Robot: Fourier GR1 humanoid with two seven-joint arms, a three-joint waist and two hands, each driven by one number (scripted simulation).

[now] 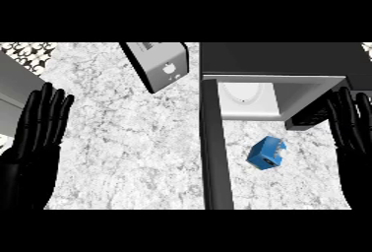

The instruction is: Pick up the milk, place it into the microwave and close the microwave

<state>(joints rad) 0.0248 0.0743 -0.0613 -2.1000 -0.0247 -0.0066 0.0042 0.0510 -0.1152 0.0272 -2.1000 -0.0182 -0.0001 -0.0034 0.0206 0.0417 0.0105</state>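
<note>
Marbled counter [131, 147] is carrying the milk carton [266, 152] near the open microwave [291, 59] (door [216, 147] swung wide); left hand [36, 125] and right hand [354, 123] are resting, fingers straight, so picking, placing, closing are all waiting.

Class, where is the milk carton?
Head view, right side: milk carton on the counter before the open microwave, between its door and the right robot hand.

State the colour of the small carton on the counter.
The small milk carton is blue, seen in the head view.

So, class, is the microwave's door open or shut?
Open: the door stands out over the counter, baring the microwave interior.
</note>
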